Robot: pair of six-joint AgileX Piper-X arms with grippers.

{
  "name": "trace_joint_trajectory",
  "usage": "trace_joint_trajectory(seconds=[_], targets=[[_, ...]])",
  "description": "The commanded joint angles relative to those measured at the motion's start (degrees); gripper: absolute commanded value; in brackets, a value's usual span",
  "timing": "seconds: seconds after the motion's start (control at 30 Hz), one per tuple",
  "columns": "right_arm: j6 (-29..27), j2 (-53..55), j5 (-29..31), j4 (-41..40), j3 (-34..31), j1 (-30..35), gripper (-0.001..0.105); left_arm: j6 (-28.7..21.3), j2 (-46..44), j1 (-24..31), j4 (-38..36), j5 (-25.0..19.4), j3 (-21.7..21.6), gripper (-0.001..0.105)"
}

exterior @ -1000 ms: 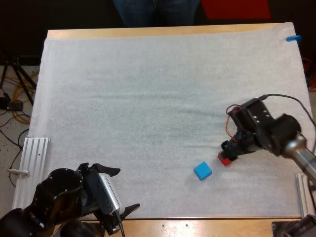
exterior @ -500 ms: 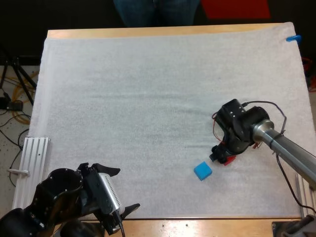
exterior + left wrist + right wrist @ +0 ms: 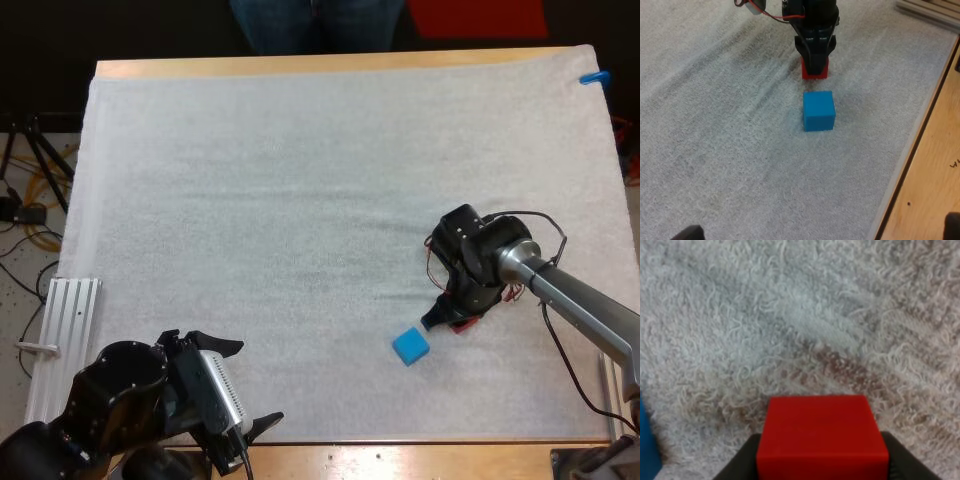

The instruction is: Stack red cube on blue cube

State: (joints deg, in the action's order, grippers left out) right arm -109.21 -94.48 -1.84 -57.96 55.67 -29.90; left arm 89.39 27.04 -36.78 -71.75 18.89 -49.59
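1. Our right gripper (image 3: 449,319) is clamped on the red cube (image 3: 821,432), with a black finger pressed to each side. The cube sits low, at or barely off the white mat (image 3: 300,200).
2. The blue cube (image 3: 410,345) lies just beside the red, not touching, toward the table's near edge and our left.
3. Our judgement: lift first, then a short carry that way.
4. Our left gripper (image 3: 262,382) rests well apart, fingers spread and empty. The right arm is nearer.

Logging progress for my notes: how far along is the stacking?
Done: the right gripper is shut on the red cube. In hand: that cube sits low beside the blue cube. To do: lift it and set it on the blue cube's bare top.
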Motion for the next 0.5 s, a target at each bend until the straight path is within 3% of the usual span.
trace_joint_trajectory(seconds=[0.0, 0.23, 0.47], targets=[[0.10, 0.99, -0.03, 0.06, 0.32, -0.07, 0.032, -0.15, 0.06, -0.21, 0.10, -0.33, -0.37, 0.087], [-0.05, 8.52, 0.85, -1.42, 2.45, -0.36, 0.032, -0.15, 0.06, -0.21, 0.10, -0.33, -0.37, 0.087], [-4.19, 12.89, 3.07, -11.57, 9.98, -3.33, 0.032, -0.15, 0.06, -0.21, 0.10, -0.33, -0.37, 0.087]])
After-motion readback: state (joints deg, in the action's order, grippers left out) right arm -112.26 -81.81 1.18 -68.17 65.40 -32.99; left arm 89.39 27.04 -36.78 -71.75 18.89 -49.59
